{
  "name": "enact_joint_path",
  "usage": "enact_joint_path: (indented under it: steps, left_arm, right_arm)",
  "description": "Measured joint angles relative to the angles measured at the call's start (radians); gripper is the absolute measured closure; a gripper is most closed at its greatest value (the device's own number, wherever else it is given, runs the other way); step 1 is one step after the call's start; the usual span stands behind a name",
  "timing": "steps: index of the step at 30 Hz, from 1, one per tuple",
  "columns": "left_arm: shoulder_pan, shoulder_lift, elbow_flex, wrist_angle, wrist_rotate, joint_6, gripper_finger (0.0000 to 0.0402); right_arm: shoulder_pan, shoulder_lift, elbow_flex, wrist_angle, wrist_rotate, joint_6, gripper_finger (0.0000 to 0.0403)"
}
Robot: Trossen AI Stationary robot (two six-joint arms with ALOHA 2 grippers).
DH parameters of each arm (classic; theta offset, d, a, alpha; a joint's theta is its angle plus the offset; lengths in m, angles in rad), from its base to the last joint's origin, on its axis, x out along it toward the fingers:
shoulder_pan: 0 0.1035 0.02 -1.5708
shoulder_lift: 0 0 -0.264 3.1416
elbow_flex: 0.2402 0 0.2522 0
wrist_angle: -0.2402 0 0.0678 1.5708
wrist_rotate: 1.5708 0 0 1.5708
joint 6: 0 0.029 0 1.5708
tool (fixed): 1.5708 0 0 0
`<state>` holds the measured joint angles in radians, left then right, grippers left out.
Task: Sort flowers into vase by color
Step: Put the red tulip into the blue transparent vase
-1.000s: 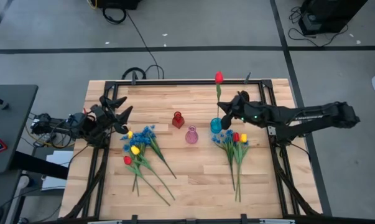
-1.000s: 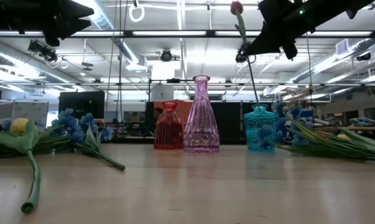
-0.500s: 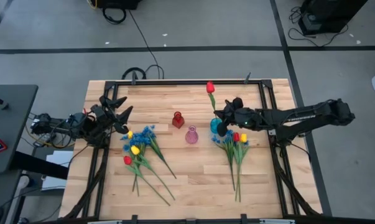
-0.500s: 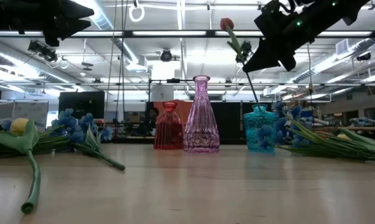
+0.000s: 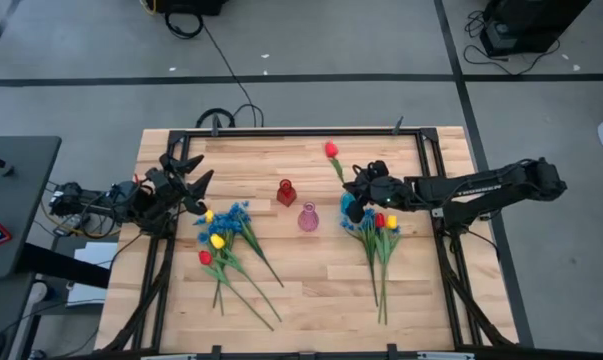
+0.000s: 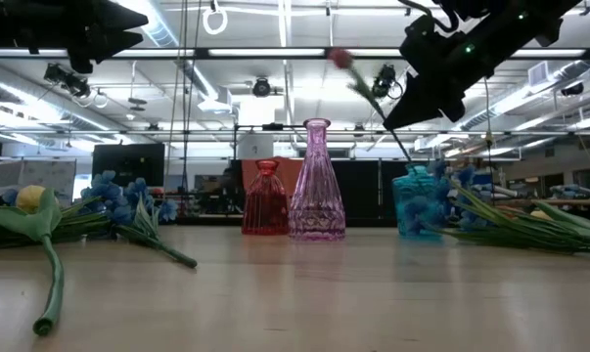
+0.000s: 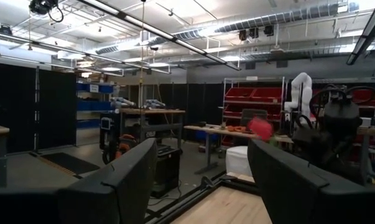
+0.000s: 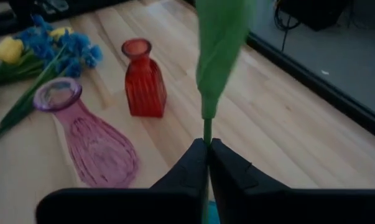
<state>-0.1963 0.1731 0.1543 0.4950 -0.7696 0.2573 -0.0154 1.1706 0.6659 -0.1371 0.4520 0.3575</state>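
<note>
Precariously, the red tulip point(image 5: 331, 149) leans out of the blue vase point(image 6: 419, 200), its stem pinched by the right gripper point(image 8: 208, 151).
If released, it may tip the wrong-coloured vase; red vase point(image 5: 286, 192) and pink vase point(image 5: 308, 217) stand nearby, flower piles point(image 5: 381, 232) crowd it, left gripper point(image 5: 189, 177) hovers open.

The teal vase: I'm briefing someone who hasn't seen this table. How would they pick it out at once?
Three small glass vases stand mid-table. The teal vase is the one nearest the right arm, under the right hand, beside a pile of flowers. Unlike the red vase and pink vase, a red tulip leans out of it.
</note>
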Motion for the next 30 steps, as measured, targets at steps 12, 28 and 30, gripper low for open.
enact_joint_path:
  steps: [12,28,30]
  left_arm:
    - [0.000,0.000,0.000,0.001,-0.001,0.000,0.0143]
    - [0.000,0.000,0.000,0.018,-0.034,0.000,0.0143]
    - [0.000,0.000,0.000,0.018,-0.034,0.000,0.0143]
  right_arm:
    - [0.000,-0.088,0.000,-0.056,-0.006,-0.009,0.0238]
    - [0.026,-0.279,0.000,-0.416,-0.352,0.354,0.0222]
    - [0.060,-0.237,0.000,-0.419,-0.433,0.453,0.0225]
